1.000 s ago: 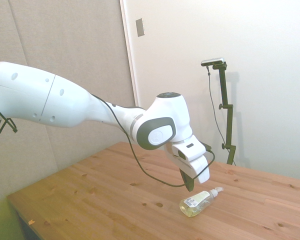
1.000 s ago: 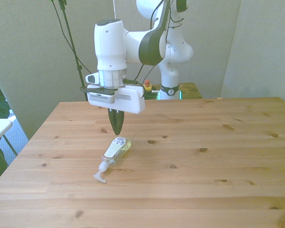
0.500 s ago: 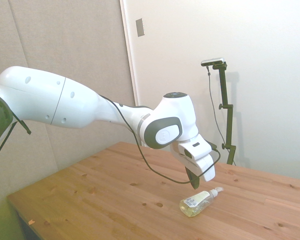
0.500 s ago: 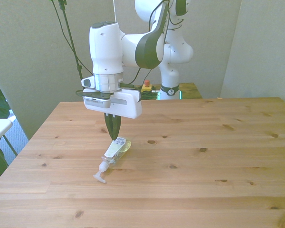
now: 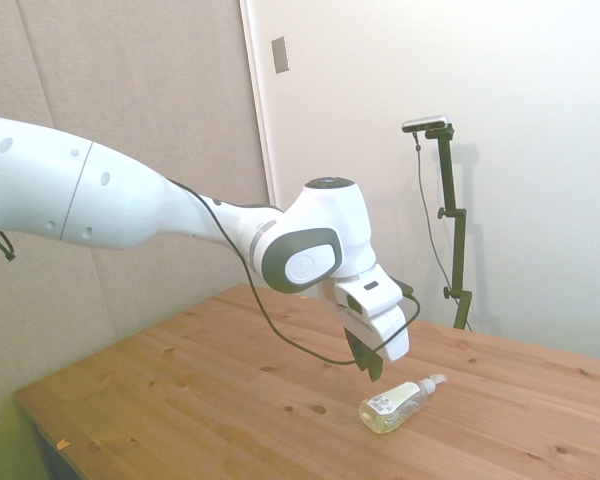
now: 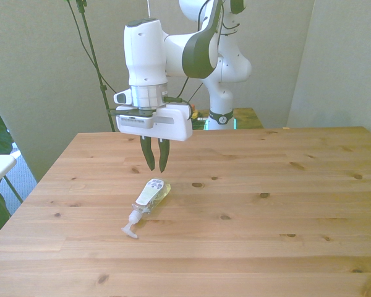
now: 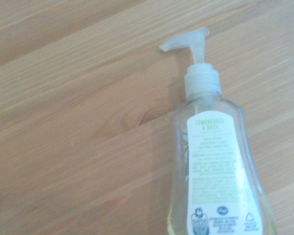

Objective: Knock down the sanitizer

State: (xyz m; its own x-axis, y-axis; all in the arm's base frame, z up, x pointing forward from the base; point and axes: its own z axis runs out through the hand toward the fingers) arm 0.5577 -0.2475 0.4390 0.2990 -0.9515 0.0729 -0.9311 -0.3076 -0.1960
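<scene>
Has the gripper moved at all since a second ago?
Yes. The gripper has risen, leaving more gap above the sanitizer, which lies where it lay on the table. The fingers now stand slightly apart.

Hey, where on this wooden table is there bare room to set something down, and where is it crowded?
Most of the wooden table is bare: everything to the front view's right of the small clear plastic sanitizer bottle, plus the strip along the near edge. The only crowded patch is around that lying bottle, with the white arm's gripper hanging over the table just behind it, fingers slightly apart.
</scene>
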